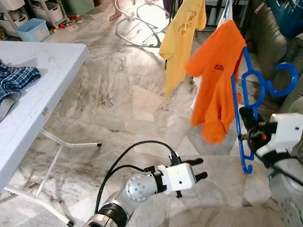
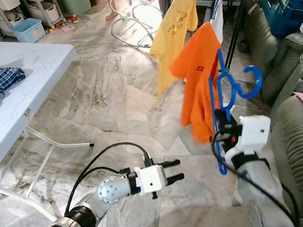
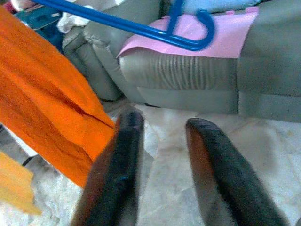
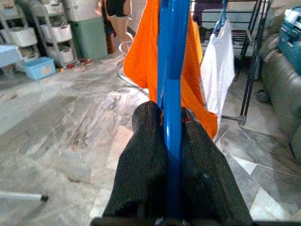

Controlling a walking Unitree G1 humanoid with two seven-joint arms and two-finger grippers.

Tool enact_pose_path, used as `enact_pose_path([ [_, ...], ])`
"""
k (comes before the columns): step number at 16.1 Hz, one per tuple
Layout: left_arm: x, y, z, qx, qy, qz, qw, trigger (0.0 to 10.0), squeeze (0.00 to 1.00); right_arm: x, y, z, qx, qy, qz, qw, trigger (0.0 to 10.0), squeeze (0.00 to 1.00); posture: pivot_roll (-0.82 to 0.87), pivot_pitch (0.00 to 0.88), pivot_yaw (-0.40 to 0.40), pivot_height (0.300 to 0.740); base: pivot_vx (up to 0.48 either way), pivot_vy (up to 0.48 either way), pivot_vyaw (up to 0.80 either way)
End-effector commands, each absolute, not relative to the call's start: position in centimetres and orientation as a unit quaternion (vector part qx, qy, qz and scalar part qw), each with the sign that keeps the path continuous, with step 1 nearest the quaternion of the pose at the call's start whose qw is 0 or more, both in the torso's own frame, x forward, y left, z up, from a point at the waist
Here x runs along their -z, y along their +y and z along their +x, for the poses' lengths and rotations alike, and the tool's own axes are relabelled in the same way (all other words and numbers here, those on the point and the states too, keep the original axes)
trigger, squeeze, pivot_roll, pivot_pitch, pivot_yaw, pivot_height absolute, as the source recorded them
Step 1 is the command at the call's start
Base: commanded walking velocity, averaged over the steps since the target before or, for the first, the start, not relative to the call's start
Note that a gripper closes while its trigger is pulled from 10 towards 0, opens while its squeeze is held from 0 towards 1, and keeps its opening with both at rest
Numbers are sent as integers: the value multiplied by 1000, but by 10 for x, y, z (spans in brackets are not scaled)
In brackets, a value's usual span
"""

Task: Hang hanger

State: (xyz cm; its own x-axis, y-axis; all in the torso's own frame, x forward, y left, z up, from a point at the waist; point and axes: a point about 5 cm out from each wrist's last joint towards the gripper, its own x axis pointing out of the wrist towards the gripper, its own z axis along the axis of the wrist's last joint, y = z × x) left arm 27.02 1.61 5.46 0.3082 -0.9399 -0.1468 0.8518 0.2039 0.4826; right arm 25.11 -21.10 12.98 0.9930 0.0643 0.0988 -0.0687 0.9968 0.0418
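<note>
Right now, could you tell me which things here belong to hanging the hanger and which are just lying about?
Belongs to the job:
- blue hanger with the orange shirt, clamped in the right gripper
- black drying rack holding the yellow shirt
- left gripper, open, empty

Just lying about:
- plaid cloth on the white table
- grey sofa
- blue bin

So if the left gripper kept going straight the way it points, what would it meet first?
Probably the grey sofa with its pink cover; the left gripper has only floor ahead before that. The orange shirt hangs just off to one side, though depth is unclear.
</note>
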Motion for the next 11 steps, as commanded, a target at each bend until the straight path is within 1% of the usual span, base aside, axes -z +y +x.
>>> enact_pose_path([
  [1, -57, 19, 274, 580, -88, 247, 771, 10000, 1000, -139, -209, 247, -49, -76, 2, 996, 10000, 0, -38, 108, -15, 740, 0, 0, 0],
  [4, -73, 34, 291, 568, -106, 272, 770, 10000, 1000, -126, -213, 226, -62, -70, -22, 995, 10000, 0, -25, 104, -10, 740, 0, 0, 0],
  [6, -84, 43, 301, 559, -120, 291, 767, 10000, 1000, -117, -214, 212, -86, -62, -43, 993, 10000, 0, -20, 103, -4, 740, 0, 0, 0],
  [11, -102, 52, 312, 567, -143, 321, 745, 10000, 1000, -100, -213, 187, -157, -16, -25, 987, 10000, 0, -18, 101, 13, 740, 0, 0, 0],
])
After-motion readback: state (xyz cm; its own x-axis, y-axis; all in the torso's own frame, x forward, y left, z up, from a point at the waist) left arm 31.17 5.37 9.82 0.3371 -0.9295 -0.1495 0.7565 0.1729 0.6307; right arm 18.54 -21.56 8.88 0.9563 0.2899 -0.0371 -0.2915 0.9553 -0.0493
